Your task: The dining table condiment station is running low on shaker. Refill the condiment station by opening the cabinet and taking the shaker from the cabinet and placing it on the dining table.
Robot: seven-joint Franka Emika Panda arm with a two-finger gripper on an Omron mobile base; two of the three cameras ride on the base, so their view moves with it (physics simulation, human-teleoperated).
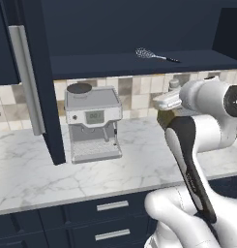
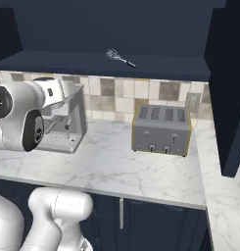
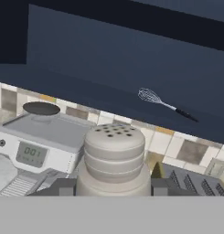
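The small pale grey-beige cylindrical shaker (image 3: pixel 114 160) with its perforated rounded cap is sitting upright between the jaws, which are grasping its base, below the open dark navy cabinet (image 1: pixel 139 29), probably for carrying to the dining table.

Open cabinet (image 1: pixel 33 97), whisk (image 1: pixel 154 55) on shelf, coffee machine (image 1: pixel 93 123) beneath.

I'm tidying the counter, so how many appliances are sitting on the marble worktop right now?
2. The coffee machine stands on the left part of the worktop against the backsplash; the toaster sits further right near the corner. The arm could be hiding more.
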